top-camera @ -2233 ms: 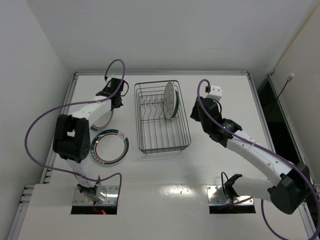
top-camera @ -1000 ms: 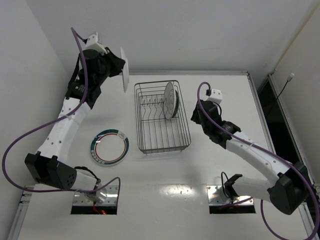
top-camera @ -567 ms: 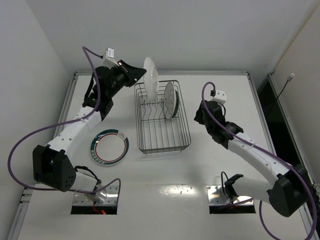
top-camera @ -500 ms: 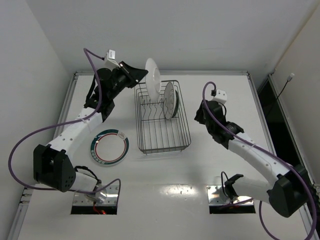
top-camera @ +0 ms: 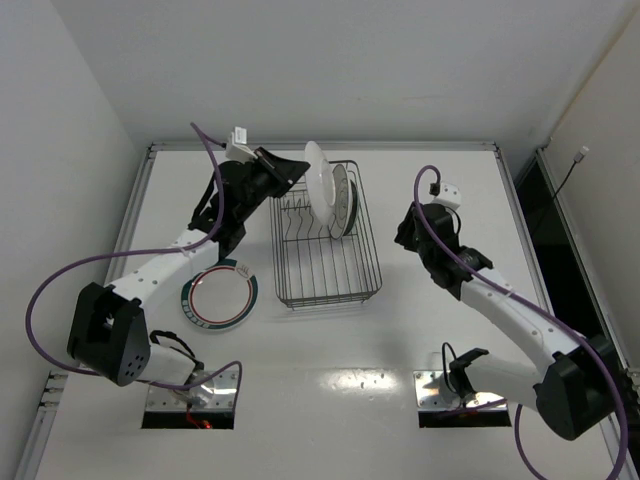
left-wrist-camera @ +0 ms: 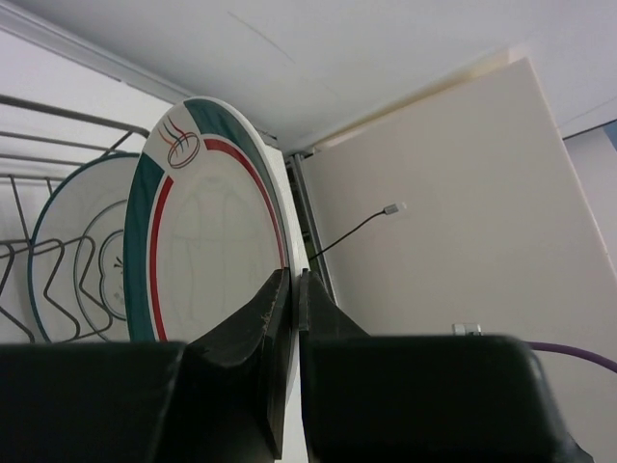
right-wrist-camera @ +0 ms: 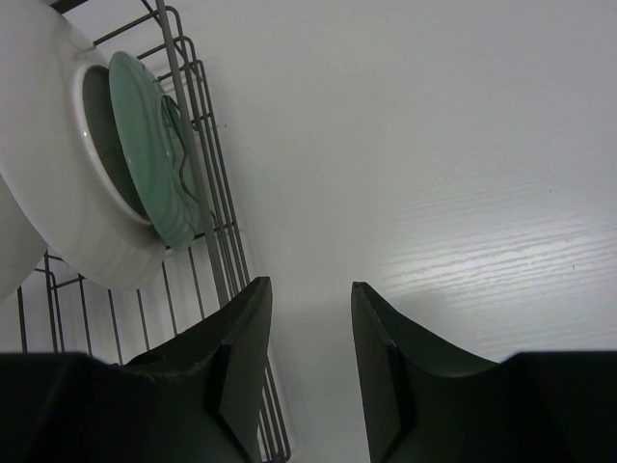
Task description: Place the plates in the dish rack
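Observation:
My left gripper (top-camera: 298, 168) is shut on the rim of a green-banded plate (top-camera: 319, 184), holding it upright over the far end of the dish rack (top-camera: 325, 262). The left wrist view shows that plate (left-wrist-camera: 207, 241) edge-pinched between the shut jaws, just right of a standing white plate with a centre motif (left-wrist-camera: 82, 256). The small teal plate (right-wrist-camera: 145, 145) stands against the white one (right-wrist-camera: 58, 154) in the rack. A second green-banded plate (top-camera: 220, 297) lies flat on the table left of the rack. My right gripper (right-wrist-camera: 308, 289) is open and holds nothing, right of the rack.
The rack's upright prongs (top-camera: 300, 222) stand in a row left of the racked plates, with bare wire floor nearer me. White walls close in the table's back and left edges (top-camera: 150, 150). A dark gap runs along the right edge (top-camera: 545, 230).
The left arm lifted the held plate from low at the back left and swung it over to the rack's far end, beside the standing plates. The right gripper drew slightly away to the right.

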Controlling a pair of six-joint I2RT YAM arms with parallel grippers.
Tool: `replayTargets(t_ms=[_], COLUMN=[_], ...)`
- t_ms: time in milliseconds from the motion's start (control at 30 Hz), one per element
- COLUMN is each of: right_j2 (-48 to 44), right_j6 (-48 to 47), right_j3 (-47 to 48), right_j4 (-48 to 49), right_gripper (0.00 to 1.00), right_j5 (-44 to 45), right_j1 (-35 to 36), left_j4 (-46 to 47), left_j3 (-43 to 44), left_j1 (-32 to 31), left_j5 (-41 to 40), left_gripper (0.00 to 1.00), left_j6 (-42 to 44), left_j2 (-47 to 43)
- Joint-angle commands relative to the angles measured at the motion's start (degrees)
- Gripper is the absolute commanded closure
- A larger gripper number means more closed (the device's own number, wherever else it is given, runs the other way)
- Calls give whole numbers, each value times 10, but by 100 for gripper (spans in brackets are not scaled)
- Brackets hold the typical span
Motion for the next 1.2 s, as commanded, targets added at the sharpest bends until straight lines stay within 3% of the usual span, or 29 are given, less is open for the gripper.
replayTargets(t_ms=[0, 867, 1167], right_j2=[-18, -13, -7], right_j6=[8, 8, 8], right_j3=[-3, -13, -13], right_j4=[33, 44, 44], right_gripper=[65, 65, 65], right_j5=[-12, -40, -52], right_j1=[-7, -29, -34], left_j4=[69, 71, -108], left_j3=[-7, -38, 76], left_j1=[-7, -23, -52], left_j5=[-33, -63, -103], left_gripper=[100, 100, 100], left_j6=[-12, -6, 61], left_j2=[-21, 40, 115])
